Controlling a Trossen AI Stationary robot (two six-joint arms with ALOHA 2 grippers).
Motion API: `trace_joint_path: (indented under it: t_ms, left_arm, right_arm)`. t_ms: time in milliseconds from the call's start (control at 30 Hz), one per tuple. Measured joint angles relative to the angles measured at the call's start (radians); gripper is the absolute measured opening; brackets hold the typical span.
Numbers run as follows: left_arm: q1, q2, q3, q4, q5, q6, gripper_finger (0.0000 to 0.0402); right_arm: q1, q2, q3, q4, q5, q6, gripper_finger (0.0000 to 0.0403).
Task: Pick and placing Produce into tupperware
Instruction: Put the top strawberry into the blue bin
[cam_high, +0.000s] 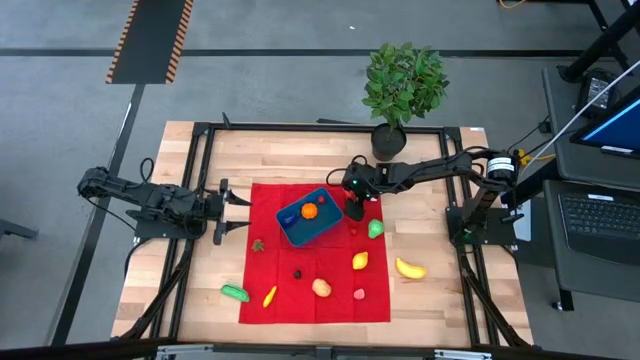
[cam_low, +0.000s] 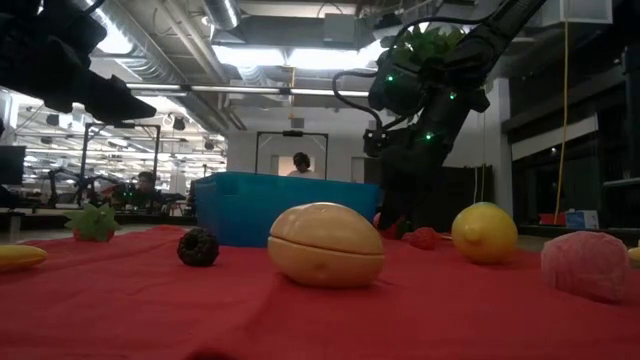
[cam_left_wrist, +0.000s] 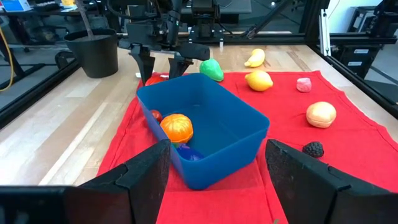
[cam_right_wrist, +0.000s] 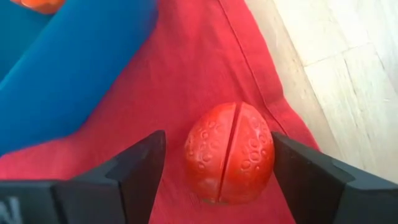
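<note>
Our right hand (cam_right_wrist: 217, 168) open, fingers straddling red strawberry (cam_right_wrist: 230, 152) beside blue tupperware (cam_high: 310, 221), ready to pinch; left hand (cam_left_wrist: 214, 174) open, waiting.

Between my spread fingers (cam_left_wrist: 149, 171), mid-frame, sits the blue tupperware (cam_left_wrist: 239, 134) holding an orange fruit (cam_left_wrist: 176, 128) on red cloth (cam_left_wrist: 348, 162).
</note>
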Motion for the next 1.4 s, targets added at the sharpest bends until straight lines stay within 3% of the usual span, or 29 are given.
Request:
trace_joint_path:
  t_ms: [400, 900, 1400]
  left_arm:
    - [0.0, 0.0, 0.0, 0.0, 0.0, 0.0, 0.0254]
    - [0.0, 0.0, 0.0, 0.0, 0.0, 0.0, 0.0254]
    - [0.0, 0.0, 0.0, 0.0, 0.0, 0.0, 0.0254]
  right_arm:
    - [0.0, -0.002, 0.0, -0.001, 0.0, 0.022, 0.0188]
    - [0.0, -0.015, 0.015, -0.053, 0.0, -0.031, 0.0187]
    - [-0.002, -0.024, 0.325, -0.43, 0.0, -0.131, 0.0186]
